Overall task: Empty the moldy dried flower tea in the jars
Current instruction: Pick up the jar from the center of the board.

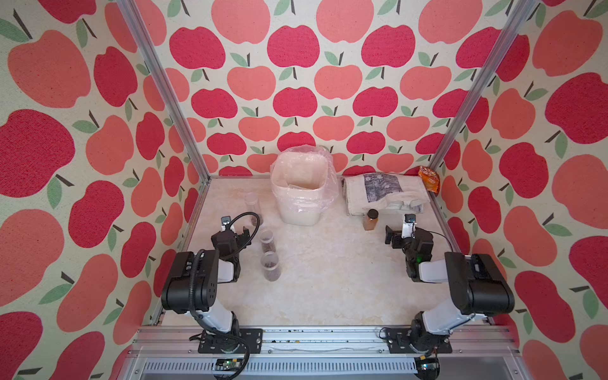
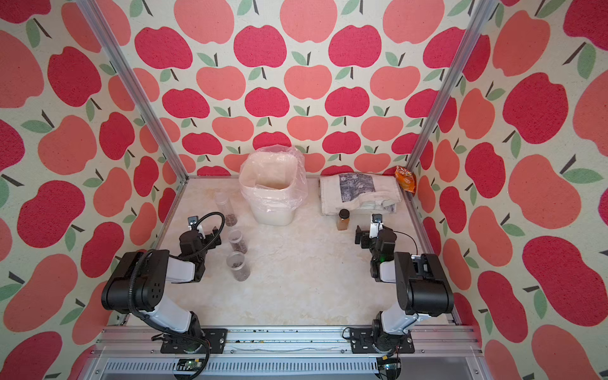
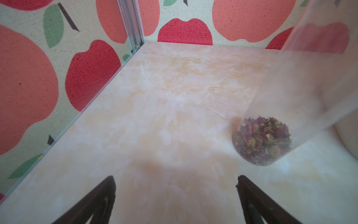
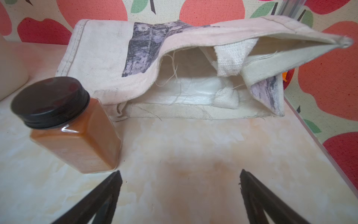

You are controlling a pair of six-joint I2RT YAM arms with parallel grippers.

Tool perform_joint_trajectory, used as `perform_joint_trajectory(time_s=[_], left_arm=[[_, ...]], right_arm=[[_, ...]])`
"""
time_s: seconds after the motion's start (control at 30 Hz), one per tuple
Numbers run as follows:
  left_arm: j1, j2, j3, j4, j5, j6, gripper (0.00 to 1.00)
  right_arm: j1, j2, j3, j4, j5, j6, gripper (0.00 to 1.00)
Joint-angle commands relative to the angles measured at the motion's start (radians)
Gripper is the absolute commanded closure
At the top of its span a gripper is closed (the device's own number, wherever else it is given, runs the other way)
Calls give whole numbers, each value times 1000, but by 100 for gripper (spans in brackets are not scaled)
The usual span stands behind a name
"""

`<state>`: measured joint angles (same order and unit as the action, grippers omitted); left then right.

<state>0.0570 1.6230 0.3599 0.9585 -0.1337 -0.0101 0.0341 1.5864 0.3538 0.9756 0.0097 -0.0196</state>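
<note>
Clear jars (image 1: 266, 241) are seen in both top views, lined up just beside the left hand (image 1: 245, 232). In the left wrist view, dried flower tea (image 3: 263, 139) is seen inside one, beyond that wide, empty hand. In the right wrist view, the right hand (image 4: 180, 174) is spread wide near a powder jar (image 4: 77, 139).

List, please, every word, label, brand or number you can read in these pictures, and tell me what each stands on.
No text can be read in any view.
Cloth bag: a grey printed picture, no words seen.
Orange packet: print too small and blurred to read.
Black-capped jar: no label on the sides shown.
Clear jars: no labels seen.
</note>
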Motion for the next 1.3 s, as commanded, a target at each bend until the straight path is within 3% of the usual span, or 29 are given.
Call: perform_joint_trajectory(time_s=[0.0, 0.97, 1.1, 1.27], left_arm=[[1, -12, 15, 17, -15, -5, 0], [-8, -12, 2, 45, -44, -2, 1], [-47, -77, -43, 88, -67, 41, 0], [-140, -208, -20, -28, -169, 134, 0]], right_arm=[[-3, 0, 11, 12, 12, -13, 1], [-3, -1, 11, 15, 8, -14, 1], [34, -104, 8, -63, 64, -51, 1], [46, -291, 68, -322, 57, -50, 1]])
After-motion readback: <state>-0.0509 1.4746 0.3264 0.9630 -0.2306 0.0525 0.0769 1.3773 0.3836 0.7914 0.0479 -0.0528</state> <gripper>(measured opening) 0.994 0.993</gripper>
